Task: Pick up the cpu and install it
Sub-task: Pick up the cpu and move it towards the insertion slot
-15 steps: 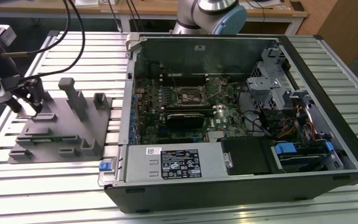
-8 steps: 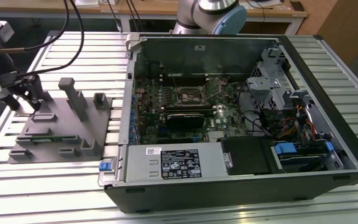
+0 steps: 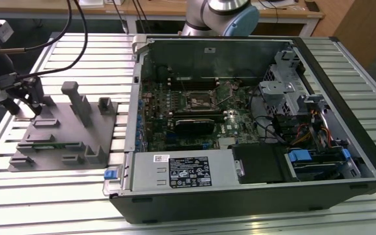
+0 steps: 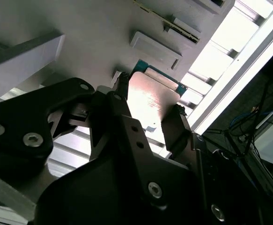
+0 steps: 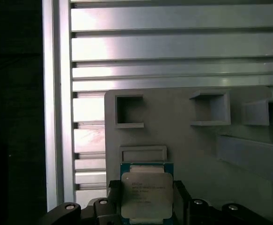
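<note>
The end effector [image 3: 29, 107] is clamped on the cpu [image 5: 146, 194] by two opposite edges, over the grey fixture [image 3: 64, 134] on the slatted worktop [image 3: 51, 196]; in the exterior view, at nine o'clock from the open computer case [image 3: 240, 205].

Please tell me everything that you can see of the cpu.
The cpu is a small, flat, square chip. Its top is pale silver metal, shiny, with faint print, and a green board edge shows around it. It lies level over the grey fixture, near one edge. The gripper is closed on two opposite sides of it with black fingers. It is lifted clear of the fixture.
</note>
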